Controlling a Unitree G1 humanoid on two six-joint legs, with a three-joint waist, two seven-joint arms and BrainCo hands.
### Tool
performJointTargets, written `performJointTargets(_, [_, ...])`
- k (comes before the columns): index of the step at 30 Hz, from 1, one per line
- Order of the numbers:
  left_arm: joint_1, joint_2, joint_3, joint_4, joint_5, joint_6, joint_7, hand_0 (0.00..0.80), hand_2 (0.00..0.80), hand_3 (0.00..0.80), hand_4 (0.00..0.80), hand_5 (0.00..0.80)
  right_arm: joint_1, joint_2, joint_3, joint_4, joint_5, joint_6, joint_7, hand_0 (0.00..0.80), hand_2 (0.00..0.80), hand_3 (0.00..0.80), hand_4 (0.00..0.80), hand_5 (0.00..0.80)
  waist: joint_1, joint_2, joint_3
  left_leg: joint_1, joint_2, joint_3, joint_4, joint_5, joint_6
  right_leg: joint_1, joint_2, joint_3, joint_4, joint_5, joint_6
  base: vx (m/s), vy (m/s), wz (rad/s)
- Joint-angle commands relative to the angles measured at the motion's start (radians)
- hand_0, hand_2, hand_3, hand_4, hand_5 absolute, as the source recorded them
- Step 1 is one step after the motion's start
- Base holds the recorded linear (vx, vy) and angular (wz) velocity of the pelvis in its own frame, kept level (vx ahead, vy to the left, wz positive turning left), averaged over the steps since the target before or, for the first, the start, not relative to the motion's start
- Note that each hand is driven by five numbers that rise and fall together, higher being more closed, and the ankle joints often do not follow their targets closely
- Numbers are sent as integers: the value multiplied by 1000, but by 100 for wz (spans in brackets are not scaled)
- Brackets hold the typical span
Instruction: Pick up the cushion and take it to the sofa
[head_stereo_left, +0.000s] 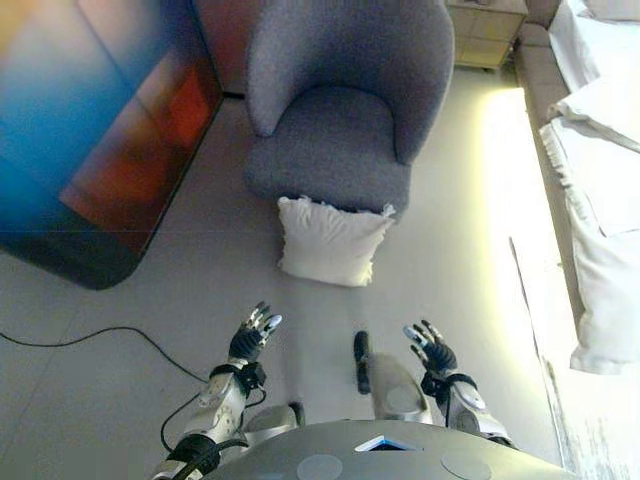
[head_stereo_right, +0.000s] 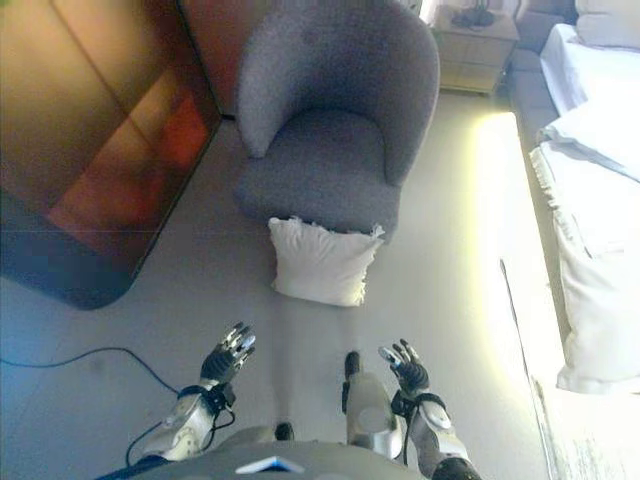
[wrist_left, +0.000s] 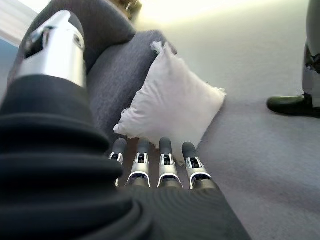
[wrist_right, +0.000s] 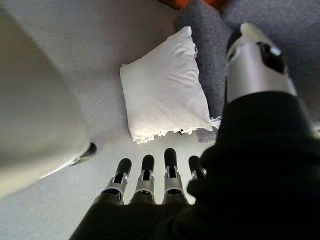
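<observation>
A white fringed cushion stands on the grey floor, leaning against the front of a grey armchair. It also shows in the left wrist view and the right wrist view. My left hand is open with straight fingers, held above the floor short of the cushion and to its left. My right hand is open too, short of the cushion and to its right. Neither hand touches the cushion. Both hands are empty.
A large dark rounded panel stands at the left. White bedding runs along the right side. A wooden cabinet stands at the back right. Grey floor lies between me and the cushion.
</observation>
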Motion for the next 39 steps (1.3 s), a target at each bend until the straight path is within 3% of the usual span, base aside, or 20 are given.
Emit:
performJointTargets(1, [-16,30,39,-46,12,-24,-46,0,0,0,0,0,-27,19,8,-45,19,-42,18,0,0,0,0,0,-4,-45,-27,46,-23,45,131,122,27,56,-16,26,-185,125,50,341,-236,7])
performJointTargets(5, [-67,24,19,-47,-1,-19,-24,0,0,0,0,0,-32,-4,25,-49,2,-41,29,0,0,0,0,0,-19,-46,-52,2,40,64,324,287,-19,108,33,45,-190,72,-8,316,-240,-15])
performJointTargets(8, [-108,17,0,-61,-18,-4,20,0,0,0,0,0,-46,-23,33,-41,-8,-44,33,0,0,0,0,0,-13,-73,-51,-126,28,81,585,308,-10,148,39,64,-174,36,-48,279,-255,-11])
performJointTargets(10, [-116,25,-7,-85,-30,16,32,0,0,0,0,0,-47,-30,29,-44,5,-55,38,0,0,0,0,0,-3,-86,-40,-214,48,97,637,274,6,182,39,70,-171,18,-58,221,-147,-18])
performJointTargets(13, [-119,33,-9,-98,-28,27,48,0,0,0,0,0,-53,-19,17,-47,10,-61,41,0,0,0,0,0,16,-92,-24,-252,65,106,476,249,27,219,42,74,-160,-24,-51,187,-4,-12])
performJointTargets(16, [-134,41,7,-102,-34,44,51,0,0,0,0,0,-54,-8,11,-59,9,-55,26,0,0,0,0,0,34,-79,-9,-292,79,85,253,297,12,257,56,107,-155,-70,-34,159,83,-12])
performJointTargets(23, [-94,34,39,-169,-46,48,81,0,0,0,0,0,-42,-32,-7,-98,5,-20,20,0,0,0,0,0,82,-47,16,-350,93,-29,-55,356,-28,358,70,201,-165,-130,-9,215,113,-26])
performJointTargets(28, [-71,32,74,-145,-65,24,77,0,0,0,0,0,-44,-48,-11,-103,-10,1,46,0,0,0,0,0,91,-34,14,-348,87,-25,-37,338,-26,373,62,198,-123,-170,-10,200,116,-48])
performJointTargets(33, [-56,43,73,-146,-60,12,80,0,0,0,0,0,-27,-51,-13,-125,-5,6,42,0,0,0,0,0,90,-22,9,-345,57,-4,-7,307,-17,350,50,170,-79,-188,-6,198,168,-32])
performJointTargets(39, [-23,66,75,-135,-38,8,50,0,0,0,0,0,-32,-23,-15,-123,36,-13,27,0,0,0,0,0,120,-22,11,-333,-2,-21,4,267,17,334,-4,113,-54,-174,34,171,179,16])
